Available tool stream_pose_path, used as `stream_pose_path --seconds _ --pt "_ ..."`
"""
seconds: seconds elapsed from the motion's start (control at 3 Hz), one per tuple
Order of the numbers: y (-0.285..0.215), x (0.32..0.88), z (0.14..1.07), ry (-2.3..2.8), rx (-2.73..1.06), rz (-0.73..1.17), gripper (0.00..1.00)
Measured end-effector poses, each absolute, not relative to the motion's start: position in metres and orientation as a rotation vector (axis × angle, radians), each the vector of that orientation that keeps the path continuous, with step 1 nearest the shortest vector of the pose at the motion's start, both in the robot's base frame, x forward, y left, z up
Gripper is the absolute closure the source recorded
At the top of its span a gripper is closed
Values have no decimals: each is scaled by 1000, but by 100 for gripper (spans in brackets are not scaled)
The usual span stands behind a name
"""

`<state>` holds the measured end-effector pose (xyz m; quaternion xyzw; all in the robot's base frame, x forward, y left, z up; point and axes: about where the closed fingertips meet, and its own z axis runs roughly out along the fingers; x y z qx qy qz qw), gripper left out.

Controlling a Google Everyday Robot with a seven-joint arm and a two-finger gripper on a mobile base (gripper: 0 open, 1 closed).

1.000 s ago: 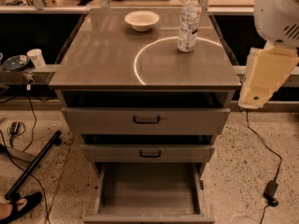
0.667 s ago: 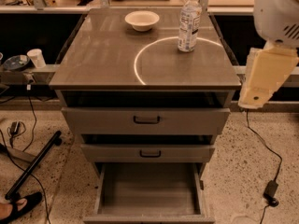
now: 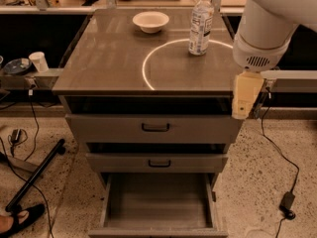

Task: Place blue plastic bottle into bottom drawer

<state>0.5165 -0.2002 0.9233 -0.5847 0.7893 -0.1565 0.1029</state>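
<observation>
- Speckled floor (image 3: pixel 257 182) surrounds a grey cabinet (image 3: pixel 104 68); a black cable (image 3: pixel 280 157) trails to the cabinet's right.
- blue plastic bottle (image 3: pixel 201 24): upright and capped on the cabinet top, back right, at the far arc of a bright ring (image 3: pixel 144 68).
- White bowl (image 3: pixel 151 21): cabinet top, back centre.
- bottom drawer (image 3: pixel 158 205): pulled out at the cabinet's foot, grey interior showing.
- gripper (image 3: pixel 246 95): beside the cabinet's front right corner, well apart from the bottle; clenched or released cannot be told.
</observation>
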Motion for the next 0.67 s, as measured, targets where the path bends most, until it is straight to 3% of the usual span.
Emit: stream_pose_path --seconds 0.67 --pt "-202 524 923 2320 -1715 -424 0"
